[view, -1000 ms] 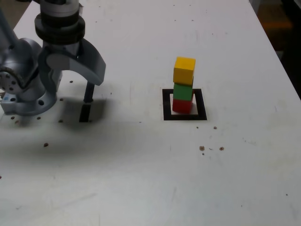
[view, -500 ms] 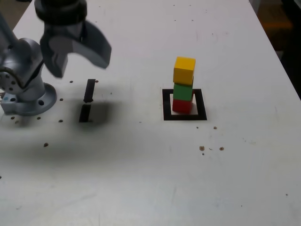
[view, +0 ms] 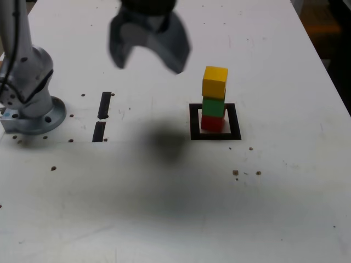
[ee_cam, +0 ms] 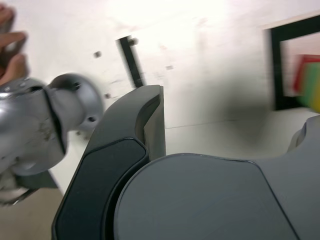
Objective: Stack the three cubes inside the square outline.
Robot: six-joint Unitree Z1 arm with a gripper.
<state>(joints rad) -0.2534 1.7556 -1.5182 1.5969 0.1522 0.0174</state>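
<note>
Gripper (view: 149,55): moved from beside the arm base (view: 30,107) toward the stack, now raised above the table (view: 175,208), jaws spread, empty, to the exterior view's left of the cubes. Stack: red cube (view: 212,123) lowest, green cube (view: 214,106), yellow cube (view: 215,81) topmost, slightly tilted. Square outline (view: 194,121): holds the stack.

cubes: red cube (view: 211,123) at bottom, green cube (view: 213,106) on it, yellow cube (view: 214,82) on top, slightly askew | tower upright inside square outline (view: 194,121), black tape, white centre | place: below open, empty gripper (view: 148,52), toward exterior view's right, apart
</note>
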